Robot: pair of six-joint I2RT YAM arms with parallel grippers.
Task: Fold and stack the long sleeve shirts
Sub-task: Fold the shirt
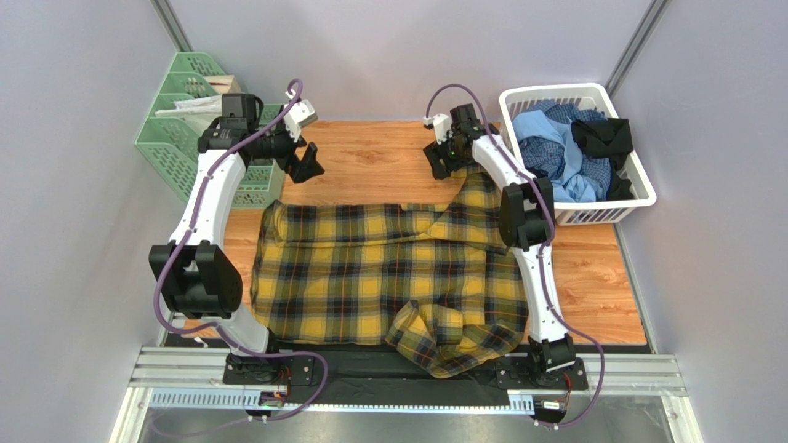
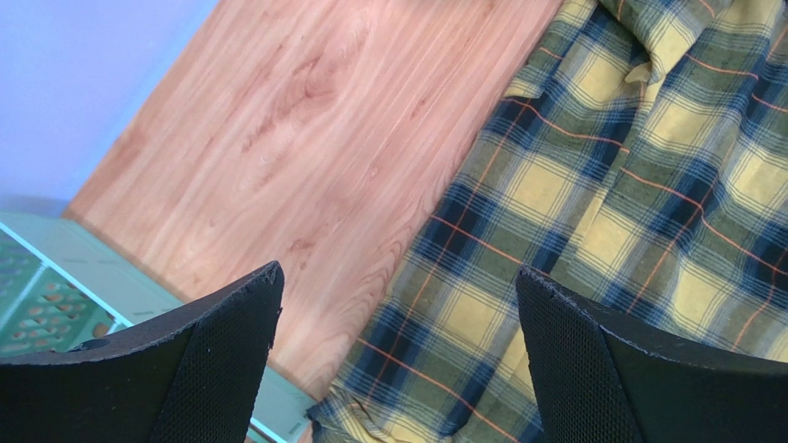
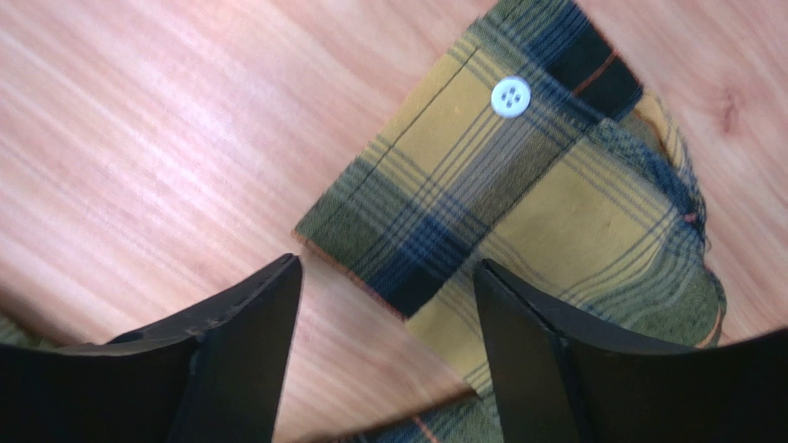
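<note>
Mustard-black plaid shirt (image 1: 370, 277) is laid flat ctr-frame, one sleeve bunched at lower right. Left gripper (image 1: 305, 169) and right gripper (image 1: 440, 164) are seen released, empty, nr its upper edge. Risk: bunch gets trapped in the fold, giving a lopsided stack.

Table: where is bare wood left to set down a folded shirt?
Bare: the far strip beyond the plaid shirt, between green crates and white basket; a patch right of the shirt, nearer than the basket. The shirt crowds the middle and near edge.
</note>
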